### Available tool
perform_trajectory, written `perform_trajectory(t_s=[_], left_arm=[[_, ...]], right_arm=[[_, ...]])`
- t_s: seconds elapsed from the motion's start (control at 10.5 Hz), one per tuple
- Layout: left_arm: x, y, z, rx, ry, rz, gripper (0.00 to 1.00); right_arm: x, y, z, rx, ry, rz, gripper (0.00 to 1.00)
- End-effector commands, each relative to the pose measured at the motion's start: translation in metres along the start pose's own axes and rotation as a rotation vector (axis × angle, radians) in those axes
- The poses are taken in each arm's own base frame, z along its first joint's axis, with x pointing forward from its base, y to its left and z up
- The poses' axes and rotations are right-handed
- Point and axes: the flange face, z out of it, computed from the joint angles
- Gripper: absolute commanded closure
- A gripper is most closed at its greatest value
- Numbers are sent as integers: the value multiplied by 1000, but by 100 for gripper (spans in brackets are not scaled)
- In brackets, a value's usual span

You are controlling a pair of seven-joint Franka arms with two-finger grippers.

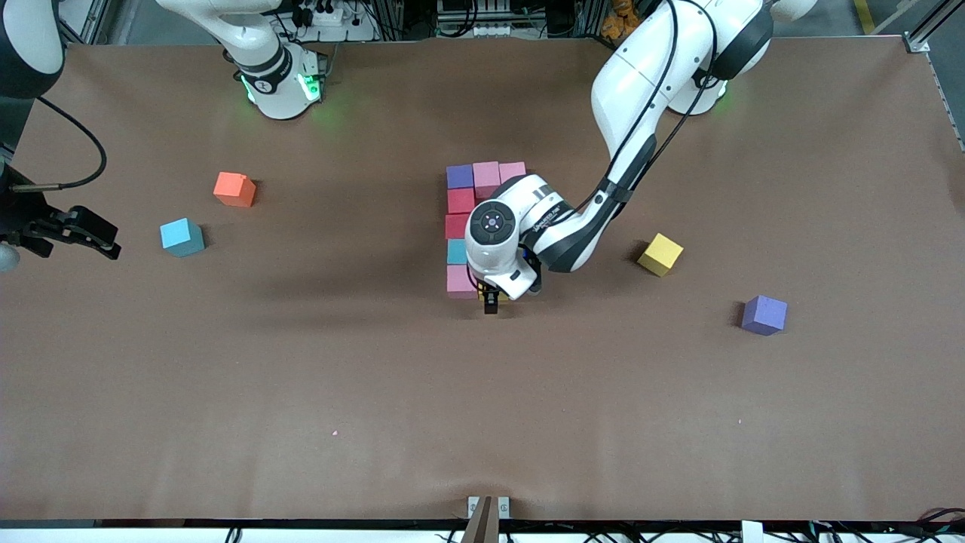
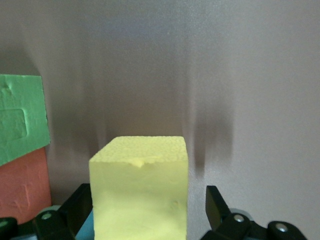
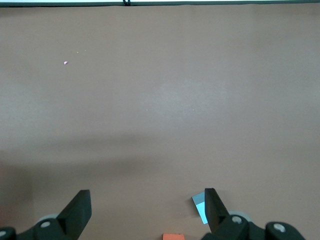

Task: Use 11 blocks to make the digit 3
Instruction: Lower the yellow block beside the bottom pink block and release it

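Hanging low over the near end of the half-built figure of foam cubes, the left gripper (image 1: 491, 302) stands released: in the left wrist view its black fingers (image 2: 216, 207) sit clear of the matte yellow foam cube (image 2: 140, 192) between them, a gap showing on one side. That cube rests on the brown table (image 1: 482, 407), beside the pink cube (image 1: 458, 280) that ends the column. The column runs away from the front camera through a teal cube (image 1: 456, 252), two red cubes (image 1: 459, 213) and a purple cube (image 1: 459, 176), where two more pink cubes (image 1: 498, 175) form a bar. A green cube (image 2: 20, 117) shows in the left wrist view only. Loose cubes lie apart: orange (image 1: 234, 188) and light blue (image 1: 182, 237) toward the right arm's end, another yellow (image 1: 660, 254) and another purple (image 1: 764, 314) toward the left arm's. The right gripper (image 1: 94, 234) waits with fingers spread near the light blue cube
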Motion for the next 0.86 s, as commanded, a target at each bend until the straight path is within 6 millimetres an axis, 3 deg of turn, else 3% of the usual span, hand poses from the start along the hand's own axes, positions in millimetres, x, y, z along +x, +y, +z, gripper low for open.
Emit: perform_trajectory(t_s=[0.0, 0.29, 0.48, 0.76], left_arm=[[-5, -3, -25, -26, -2, 2, 0], [-4, -3, -53, -32, 3, 6, 0], [4, 5, -86, -48, 5, 24, 0], [59, 13, -149, -52, 52, 155, 0]], right_arm=[[-2, 2, -1, 2, 7, 9, 0], [-2, 1, 0, 0, 5, 5, 0], [-2, 1, 0, 0, 4, 3, 0], [-2, -1, 0, 2, 5, -1, 0]])
